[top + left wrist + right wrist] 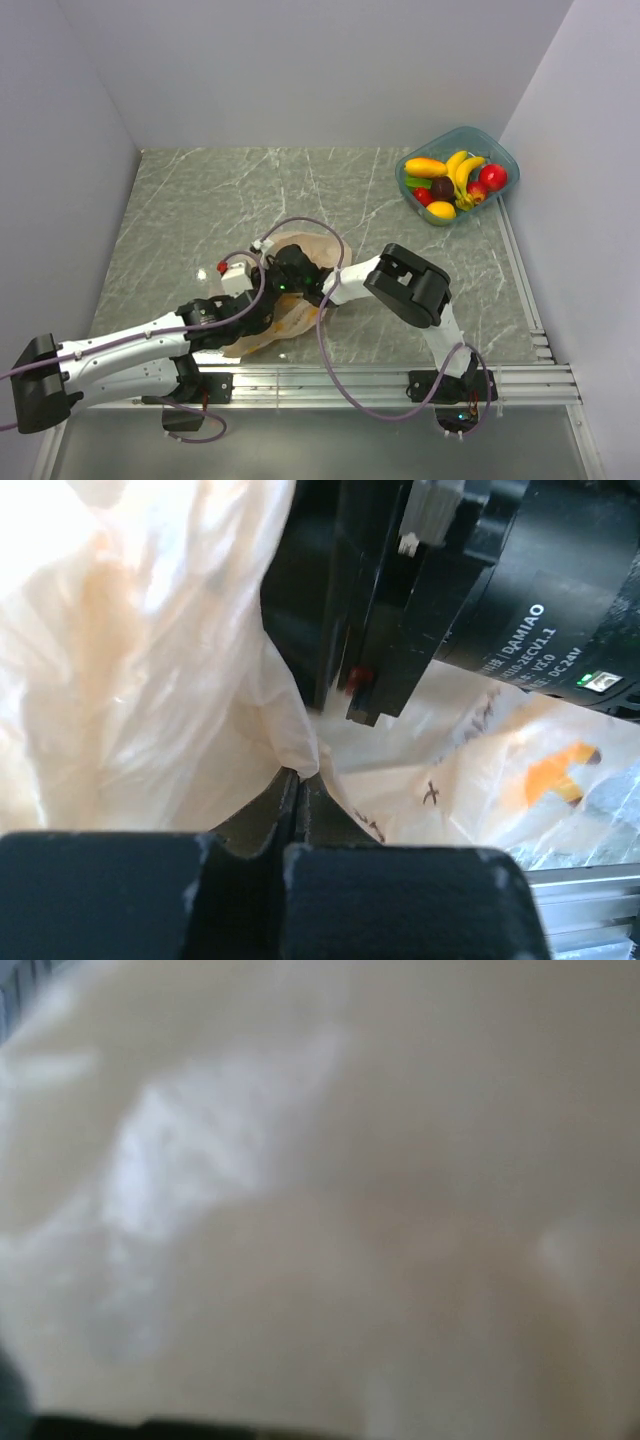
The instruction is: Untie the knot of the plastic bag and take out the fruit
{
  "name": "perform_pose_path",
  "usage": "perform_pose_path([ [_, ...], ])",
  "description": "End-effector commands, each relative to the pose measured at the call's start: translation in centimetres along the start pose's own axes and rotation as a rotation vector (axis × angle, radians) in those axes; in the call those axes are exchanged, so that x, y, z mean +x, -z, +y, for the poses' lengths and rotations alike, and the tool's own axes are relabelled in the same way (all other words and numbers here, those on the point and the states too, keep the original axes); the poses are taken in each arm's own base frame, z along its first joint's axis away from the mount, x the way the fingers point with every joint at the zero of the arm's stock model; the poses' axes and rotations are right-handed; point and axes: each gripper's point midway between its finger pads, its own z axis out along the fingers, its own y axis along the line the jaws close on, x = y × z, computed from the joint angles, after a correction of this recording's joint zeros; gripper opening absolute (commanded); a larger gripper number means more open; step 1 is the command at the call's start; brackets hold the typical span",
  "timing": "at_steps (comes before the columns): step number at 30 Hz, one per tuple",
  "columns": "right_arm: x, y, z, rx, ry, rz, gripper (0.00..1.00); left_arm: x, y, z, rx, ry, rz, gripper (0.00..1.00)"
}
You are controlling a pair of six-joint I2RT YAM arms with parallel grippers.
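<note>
The pale orange-beige plastic bag (318,248) lies crumpled in the middle of the table, partly under both arms. My left gripper (298,780) is shut on a thin fold of the bag (150,660), which comes out at its tips. In the top view the left gripper (263,297) meets my right gripper (295,280) over the bag. The right arm's black wrist housing (450,580) hangs close above the left jaws. Blurred plastic (320,1200) fills the right wrist view and hides the right fingers. The knot is hidden, and so is any fruit inside the bag.
A teal clear tub (505,155) holding several pieces of fruit (450,180) stands at the back right corner. A small red thing (221,268) shows beside the left wrist. White walls close in three sides. A metal rail (400,378) runs along the near edge.
</note>
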Motion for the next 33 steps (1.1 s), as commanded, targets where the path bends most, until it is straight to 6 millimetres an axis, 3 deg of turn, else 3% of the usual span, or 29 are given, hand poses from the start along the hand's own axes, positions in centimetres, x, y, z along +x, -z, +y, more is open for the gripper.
perform_pose_path([
  [1, -2.9, 0.0, 0.9, -0.006, 0.025, -0.093, 0.27, -1.4, 0.7, -1.3, 0.042, 0.032, -0.039, 0.00],
  [6, -3.5, 2.2, 0.4, 0.037, 0.054, -0.114, 0.07, -2.0, 1.0, 0.1, 0.006, 0.062, -0.069, 0.00],
  [9, -3.8, 3.7, -0.2, 0.070, 0.078, -0.116, 0.00, -2.4, 1.1, 0.9, -0.018, 0.072, -0.082, 0.00],
  [20, -4.2, 9.2, -1.0, 0.175, 0.161, -0.115, 0.00, -3.4, 0.5, 2.7, -0.082, 0.086, -0.101, 0.00],
  [25, -3.3, 10.3, -1.8, 0.205, 0.173, -0.090, 0.00, -3.4, 0.4, 2.4, -0.073, 0.080, -0.094, 0.00],
  [29, -3.5, 10.2, -1.8, 0.214, 0.146, -0.106, 0.17, -3.7, 0.5, 1.7, -0.044, 0.054, -0.097, 0.01],
  [32, -3.7, 9.8, -3.4, 0.296, 0.093, -0.109, 0.36, -6.3, 1.6, 0.9, -0.060, 0.012, -0.174, 0.00],
  [33, -3.4, 9.8, -4.1, 0.336, 0.052, -0.102, 0.40, -8.4, 2.8, -0.7, -0.034, -0.011, -0.216, 0.00],
])
